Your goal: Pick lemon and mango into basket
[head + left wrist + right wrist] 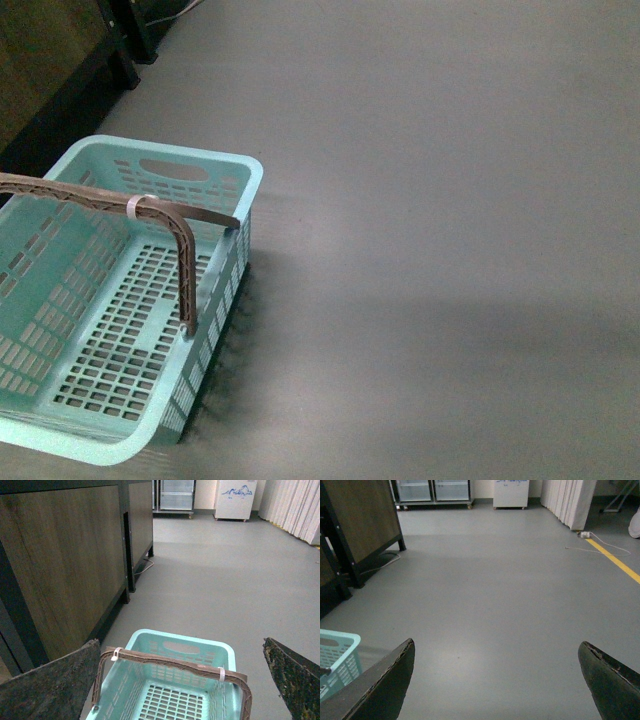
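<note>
Reading the blue marks on the white cabinet (235, 497), you get only blur; the basket (225, 185) shows a bare slotted floor. Your left gripper (181, 645) and right gripper (496, 644) gape wide.

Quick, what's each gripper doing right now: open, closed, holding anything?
Left gripper: open, holding nothing.
Right gripper: open, holding nothing.

One teal basket (100, 445), two white zip ties (116, 653) (both on its brown handle (170, 661)), two glass-door cabinets (415, 490), one yellow floor line (615, 560).
</note>
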`<state>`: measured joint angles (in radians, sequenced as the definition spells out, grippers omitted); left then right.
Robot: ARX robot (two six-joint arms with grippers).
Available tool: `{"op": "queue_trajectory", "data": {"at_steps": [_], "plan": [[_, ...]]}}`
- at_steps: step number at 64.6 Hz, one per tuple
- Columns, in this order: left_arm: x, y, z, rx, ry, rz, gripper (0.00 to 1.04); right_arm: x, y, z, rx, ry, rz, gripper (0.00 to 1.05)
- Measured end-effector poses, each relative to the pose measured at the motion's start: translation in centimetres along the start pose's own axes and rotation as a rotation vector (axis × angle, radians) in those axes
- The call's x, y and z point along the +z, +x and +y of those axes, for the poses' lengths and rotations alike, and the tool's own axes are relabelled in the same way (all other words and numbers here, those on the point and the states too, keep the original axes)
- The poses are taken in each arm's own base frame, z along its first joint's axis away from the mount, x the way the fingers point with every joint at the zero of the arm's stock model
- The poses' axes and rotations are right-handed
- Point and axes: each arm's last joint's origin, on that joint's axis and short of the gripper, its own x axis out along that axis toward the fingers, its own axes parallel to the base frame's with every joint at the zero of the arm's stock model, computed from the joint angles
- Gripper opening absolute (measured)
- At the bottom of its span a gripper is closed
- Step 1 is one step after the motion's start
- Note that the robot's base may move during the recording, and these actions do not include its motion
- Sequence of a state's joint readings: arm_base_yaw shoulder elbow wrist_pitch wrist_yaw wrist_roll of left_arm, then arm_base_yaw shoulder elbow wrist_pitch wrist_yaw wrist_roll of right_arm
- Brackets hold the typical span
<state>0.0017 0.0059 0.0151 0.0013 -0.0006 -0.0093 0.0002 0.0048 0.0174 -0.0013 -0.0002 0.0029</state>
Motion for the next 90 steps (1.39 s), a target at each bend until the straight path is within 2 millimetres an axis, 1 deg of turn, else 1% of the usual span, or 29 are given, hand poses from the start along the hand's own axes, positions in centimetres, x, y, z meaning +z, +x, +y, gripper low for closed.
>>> {"op": "queue_trajectory", "data": {"at_steps": [25, 28, 30, 32, 34, 35, 40, 42, 47, 51, 53, 55, 61, 64, 68, 71, 81, 90], "plan": [[0.0, 0.0, 0.0, 0.000, -0.001, 0.001, 0.98, 0.0, 0.0, 0.0, 0.000, 0.000, 0.000, 0.96], [-0.1, 0.0, -0.1, 0.096, -0.081, 0.133, 0.98, 0.0, 0.0, 0.0, 0.000, 0.000, 0.000, 0.96], [-0.1, 0.2, -0.2, 0.183, -0.148, 0.260, 0.98, 0.0, 0.0, 0.0, 0.000, 0.000, 0.000, 0.96], [-0.2, 0.4, -0.2, 0.220, -0.200, 0.322, 0.98, 0.0, 0.0, 0.0, 0.000, 0.000, 0.000, 0.96], [-0.3, 0.8, -0.2, 0.234, -0.254, 0.358, 0.98, 0.0, 0.0, 0.0, 0.000, 0.000, 0.000, 0.96], [-0.4, 1.0, -0.2, 0.247, -0.309, 0.370, 0.98, 0.0, 0.0, 0.0, 0.000, 0.000, 0.000, 0.96], [-0.5, 1.9, 0.1, 0.250, -0.467, 0.388, 0.98, 0.0, 0.0, 0.0, 0.000, 0.000, 0.000, 0.96], [-0.6, 2.5, 0.4, 0.243, -0.578, 0.392, 0.98, 0.0, 0.0, 0.0, 0.000, 0.000, 0.000, 0.96], [-1.2, 4.0, 1.4, 0.265, -0.752, 0.404, 0.98, 0.0, 0.0, 0.0, 0.000, 0.000, 0.000, 0.96], [-2.6, 6.1, 2.3, 0.297, -0.907, 0.430, 0.98, 0.0, 0.0, 0.0, 0.000, 0.000, 0.000, 0.96], [-3.1, 6.8, 2.5, 0.301, -0.930, 0.444, 0.98, 0.0, 0.0, 0.0, 0.000, 0.000, 0.000, 0.96], [-3.9, 8.1, 2.6, 0.296, -0.970, 0.466, 0.98, 0.0, 0.0, 0.0, 0.000, 0.000, 0.000, 0.96], [-5.8, 12.1, 3.1, 0.274, -1.033, 0.492, 0.98, 0.0, 0.0, 0.0, 0.000, 0.000, 0.000, 0.96], [-7.3, 14.4, 3.4, 0.288, -1.067, 0.517, 0.98, 0.0, 0.0, 0.0, 0.000, 0.000, 0.000, 0.96], [-8.8, 16.1, 3.4, 0.307, -1.080, 0.561, 0.98, 0.0, 0.0, 0.0, 0.000, 0.000, 0.000, 0.96], [-10.0, 17.6, 2.9, 0.303, -1.086, 0.599, 0.98, 0.0, 0.0, 0.0, 0.000, 0.000, 0.000, 0.96], [-11.8, 20.9, 2.0, 0.280, -1.131, 0.626, 0.98, 0.0, 0.0, 0.0, 0.000, 0.000, 0.000, 0.96], [-12.3, 23.2, 2.1, 0.271, -1.154, 0.612, 0.98, 0.0, 0.0, 0.0, 0.000, 0.000, 0.000, 0.96]]}}
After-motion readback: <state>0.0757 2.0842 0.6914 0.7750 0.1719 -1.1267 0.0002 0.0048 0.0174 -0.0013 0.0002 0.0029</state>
